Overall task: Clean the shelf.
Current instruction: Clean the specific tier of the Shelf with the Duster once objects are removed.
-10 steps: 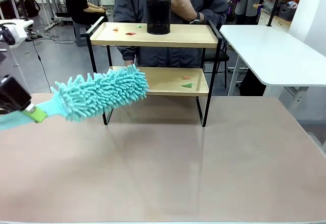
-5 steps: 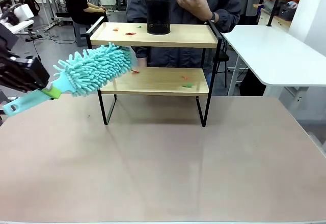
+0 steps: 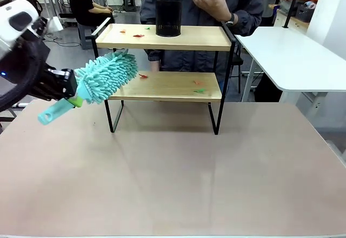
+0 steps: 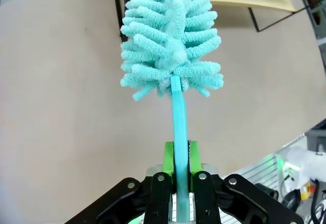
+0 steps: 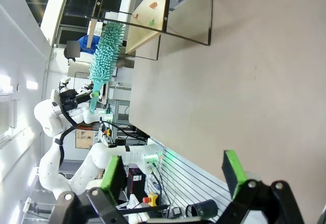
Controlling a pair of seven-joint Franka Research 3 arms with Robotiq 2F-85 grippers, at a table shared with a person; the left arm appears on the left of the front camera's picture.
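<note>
- Left jaws pinch the thin turquoise handle of a fluffy duster [image 3: 105,77]. In the left wrist view the handle runs straight up between the two green pads [image 4: 168,155].
- Right jaws stand spread with nothing between them, hanging above the bare brown surface [image 3: 173,173].
- The shelf [image 3: 189,37] stands upright on its four slim legs at the far side of the surface. Its long axis runs left to right along the far edge, and its open front faces the robot.
- From the left jaws the shelf lies ahead and toward the robot's right. The duster bridges the gap, tilting up from its handle end at lower left to its head at upper right.
- The duster's head overlaps the shelf's left front leg and reaches in between the two boards, its tip just below the top board. I cannot tell whether it touches the wood.
- From the right jaws the shelf [image 5: 168,10] is well apart, far across the surface.
- A black mesh cup [image 3: 168,16] stands upright on the top board, near the middle, with small red and green scraps [image 3: 138,35] beside it on its left.
- More scraps lie on the lower board, one red near the duster's tip and a green one [image 3: 200,91] toward the right end.
- A person stands behind the shelf, one hand [image 3: 211,0] raised above the top board and holding something white.
</note>
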